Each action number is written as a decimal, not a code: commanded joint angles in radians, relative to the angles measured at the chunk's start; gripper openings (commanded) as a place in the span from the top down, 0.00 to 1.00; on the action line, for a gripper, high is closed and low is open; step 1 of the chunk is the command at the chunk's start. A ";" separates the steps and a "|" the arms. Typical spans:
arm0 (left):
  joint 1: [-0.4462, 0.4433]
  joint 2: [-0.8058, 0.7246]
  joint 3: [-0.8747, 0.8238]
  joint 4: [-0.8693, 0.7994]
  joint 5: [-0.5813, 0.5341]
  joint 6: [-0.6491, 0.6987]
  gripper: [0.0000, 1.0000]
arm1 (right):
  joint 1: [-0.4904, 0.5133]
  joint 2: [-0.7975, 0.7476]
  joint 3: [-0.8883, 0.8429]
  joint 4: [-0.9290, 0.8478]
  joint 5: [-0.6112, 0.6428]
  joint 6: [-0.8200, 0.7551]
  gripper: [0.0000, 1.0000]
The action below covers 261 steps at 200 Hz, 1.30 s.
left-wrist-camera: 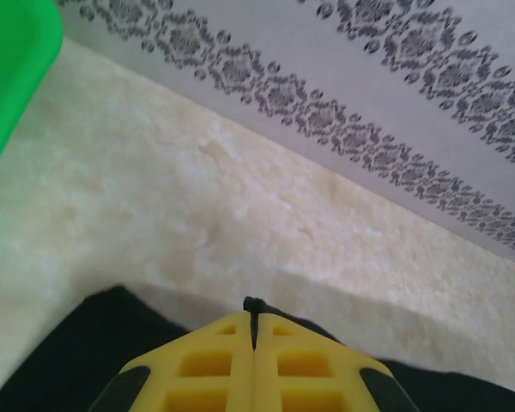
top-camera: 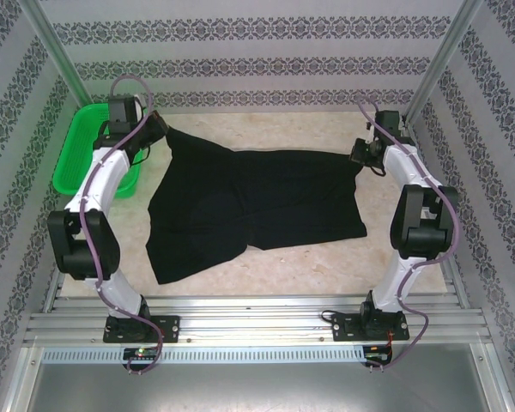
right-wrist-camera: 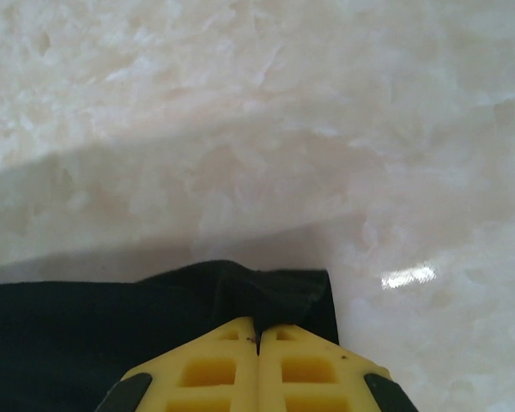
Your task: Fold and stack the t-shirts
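**Both grippers pinching one pair of black shorts at its far corners**

Top view: pair of shorts (top-camera: 257, 202) lies spread on the pale table (top-camera: 275, 266), right of the green basket (top-camera: 90, 150). Its near hem is rumpled and its far edge is strung between the two grippers.

- Left gripper (top-camera: 157, 133): clamped on the far-left corner, just beside the basket.
- Right gripper (top-camera: 363, 154): clamped on the far-right corner, well apart from the basket.

Wrist views add detail the top view cannot resolve: yellow fingers (right-wrist-camera: 227, 339) pressed together, black cloth nipped at each tip. Left wrist view also catches the basket's rim, with the patterned wall (left-wrist-camera: 343, 51) beyond.
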 commanded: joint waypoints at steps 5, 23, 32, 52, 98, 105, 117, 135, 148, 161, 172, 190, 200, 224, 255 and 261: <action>0.013 -0.110 -0.112 0.092 0.016 -0.025 1.00 | 0.003 -0.067 -0.060 0.027 -0.001 -0.021 1.00; 0.014 -0.172 -0.186 0.094 0.017 -0.040 1.00 | 0.003 -0.092 -0.096 0.027 0.008 -0.015 1.00; 0.013 -0.203 -0.223 0.093 0.016 -0.050 1.00 | 0.003 -0.105 -0.115 0.028 0.009 -0.013 1.00; 0.014 -0.274 -0.300 0.072 -0.017 -0.054 1.00 | 0.003 -0.127 -0.149 0.017 0.034 -0.007 1.00; 0.027 -0.440 -0.427 -0.005 -0.079 -0.056 1.00 | -0.012 -0.183 -0.222 -0.006 0.074 0.000 1.00; 0.028 -0.460 -0.442 -0.017 -0.084 -0.058 1.00 | -0.015 -0.194 -0.236 -0.001 0.074 0.001 1.00; 0.029 -0.493 -0.472 -0.033 -0.097 -0.065 1.00 | -0.021 -0.208 -0.254 0.002 0.077 0.001 1.00; 0.028 -0.550 -0.526 -0.053 -0.114 -0.081 1.00 | -0.029 -0.224 -0.275 -0.006 0.076 0.006 1.00; 0.028 -0.596 -0.560 -0.077 -0.142 -0.092 1.00 | -0.034 -0.229 -0.286 -0.010 0.076 0.009 1.00; 0.029 -0.636 -0.587 -0.106 -0.170 -0.100 1.00 | -0.039 -0.232 -0.296 -0.010 0.074 0.012 1.00; 0.029 -0.662 -0.606 -0.131 -0.189 -0.106 1.00 | -0.044 -0.229 -0.298 -0.023 0.081 0.017 1.00; 0.029 -0.697 -0.637 -0.179 -0.215 -0.128 1.00 | -0.052 -0.229 -0.311 -0.030 0.085 0.026 1.00; 0.028 -0.716 -0.659 -0.207 -0.240 -0.144 1.00 | -0.055 -0.218 -0.307 -0.046 0.094 0.029 1.00; 0.029 -0.764 -0.715 -0.247 -0.297 -0.183 1.00 | -0.062 -0.195 -0.304 -0.078 0.102 0.046 1.00; 0.029 -0.788 -0.788 -0.252 -0.300 -0.233 1.00 | -0.064 -0.197 -0.334 -0.078 0.108 0.068 1.00; 0.029 -0.788 -0.800 -0.256 -0.304 -0.241 1.00 | -0.063 -0.196 -0.338 -0.080 0.103 0.070 1.00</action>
